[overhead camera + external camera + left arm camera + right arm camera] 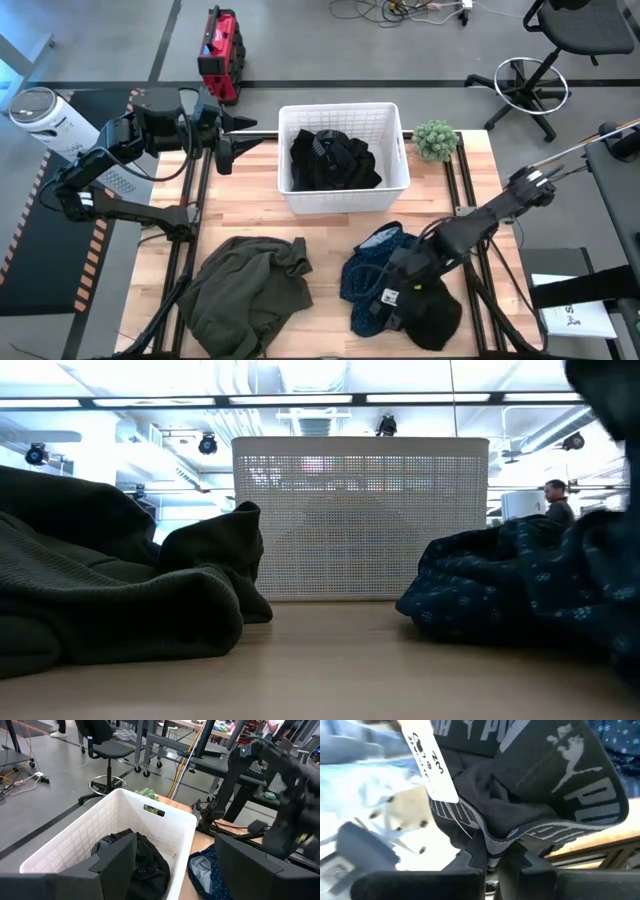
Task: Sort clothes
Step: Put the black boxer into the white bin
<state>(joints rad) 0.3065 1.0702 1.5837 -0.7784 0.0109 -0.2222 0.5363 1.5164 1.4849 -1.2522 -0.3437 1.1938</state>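
Near the counter's front right corner, the right end effector (400, 292) is pinched fully closed on a fold of a black garment (430, 312); the right wrist view shows the waistband with its white lettering and a hanging tag bunched between the fingers. Gripping a gathered fold rather than a flat layer looks meant to let the piece peel away from the navy patterned piece (368, 268) it lies against, whose light blue lining shows just beside the grip. More black pieces (333, 160) already sit in the white basket (345, 198) at the middle of the back edge, so the dark items seem to belong there and this one likely follows. The olive-grey top (245, 290) lies crumpled toward the front left, apart from both arms. The left end effector (232, 150) waits off the back left edge, its fingers partly open and empty, pointed toward the basket, clear of the carrying path.
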